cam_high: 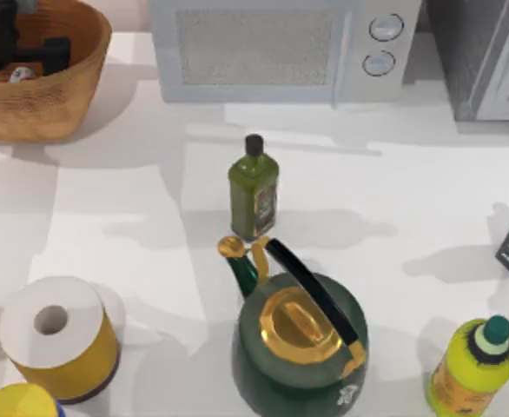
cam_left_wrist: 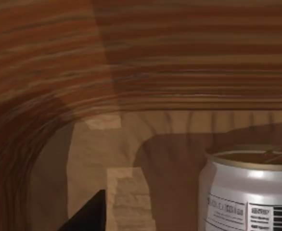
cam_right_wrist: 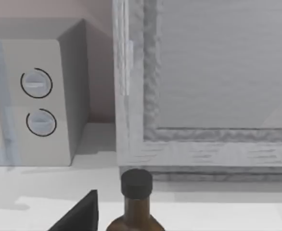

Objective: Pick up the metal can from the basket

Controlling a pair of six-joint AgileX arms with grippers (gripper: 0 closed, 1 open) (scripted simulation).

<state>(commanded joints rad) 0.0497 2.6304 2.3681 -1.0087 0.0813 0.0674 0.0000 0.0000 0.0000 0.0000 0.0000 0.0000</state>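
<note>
Left wrist view: metal can [cam_left_wrist: 249, 190] stands upright inside basket [cam_left_wrist: 131, 62].

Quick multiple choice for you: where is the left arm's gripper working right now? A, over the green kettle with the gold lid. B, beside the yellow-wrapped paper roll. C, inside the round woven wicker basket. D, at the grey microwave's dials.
C: the top view shows the left gripper down inside the round woven wicker basket at the table's far left, and its wrist view shows ribbed wicker walls around the silvery metal can.
</note>
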